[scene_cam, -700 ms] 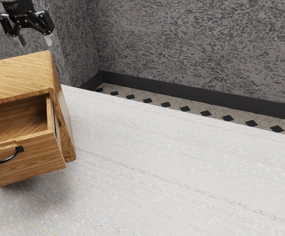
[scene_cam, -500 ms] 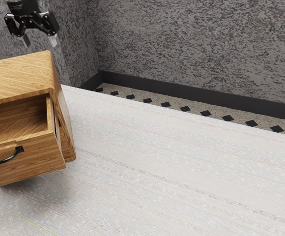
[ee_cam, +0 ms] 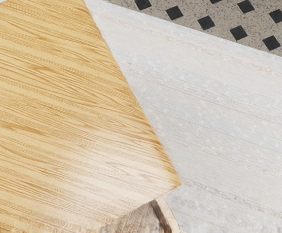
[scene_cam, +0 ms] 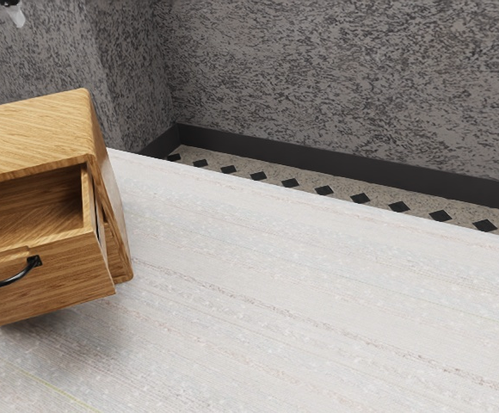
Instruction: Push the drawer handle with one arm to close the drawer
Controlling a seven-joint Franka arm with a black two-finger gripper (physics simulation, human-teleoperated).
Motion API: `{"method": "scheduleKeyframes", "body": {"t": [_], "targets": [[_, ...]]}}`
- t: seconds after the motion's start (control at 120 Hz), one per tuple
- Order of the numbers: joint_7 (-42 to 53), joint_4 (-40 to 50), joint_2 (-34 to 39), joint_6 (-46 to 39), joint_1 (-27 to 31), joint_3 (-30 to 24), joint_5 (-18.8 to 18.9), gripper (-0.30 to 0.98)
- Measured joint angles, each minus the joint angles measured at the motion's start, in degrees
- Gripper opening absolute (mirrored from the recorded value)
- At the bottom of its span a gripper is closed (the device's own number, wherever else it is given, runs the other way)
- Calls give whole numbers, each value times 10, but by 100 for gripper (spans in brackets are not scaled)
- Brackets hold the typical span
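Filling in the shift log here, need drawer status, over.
End effector high, off the black handle. Wooden drawer open, not yet pushed shut. No obstruction seen.

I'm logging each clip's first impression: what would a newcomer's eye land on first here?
The wooden drawer stands open from its cabinet at the exterior view's left edge, a curved black handle on its front. Next come the black floor diamonds beyond the pale table, below the mottled grey wall.

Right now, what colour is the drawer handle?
Black: the drawer handle shows best in the exterior view.
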State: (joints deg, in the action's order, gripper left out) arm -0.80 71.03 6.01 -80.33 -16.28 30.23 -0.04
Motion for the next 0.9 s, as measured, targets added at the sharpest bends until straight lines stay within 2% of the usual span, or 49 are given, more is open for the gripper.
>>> {"method": "scheduleKeyframes", "body": {"t": [0.042,0.067,0.108,0.158,0.2,0.242,0.358,0.467,0.575,0.717,0.9], "targets": [[-2,52,43,11,-46,-11,11,67],[-3,97,75,14,-53,-25,17,66],[-5,184,135,13,-18,-78,24,67],[-8,291,217,8,64,-179,31,67],[-9,366,271,4,88,-224,34,67],[-11,435,320,-1,83,-245,37,67],[-15,592,440,-13,5,-265,40,67],[-17,657,501,-17,-62,-288,40,67],[-21,717,548,-12,-77,-301,32,67],[-78,727,564,-9,-87,-296,-3,67],[-225,767,564,-25,-86,-302,-79,67]]}}
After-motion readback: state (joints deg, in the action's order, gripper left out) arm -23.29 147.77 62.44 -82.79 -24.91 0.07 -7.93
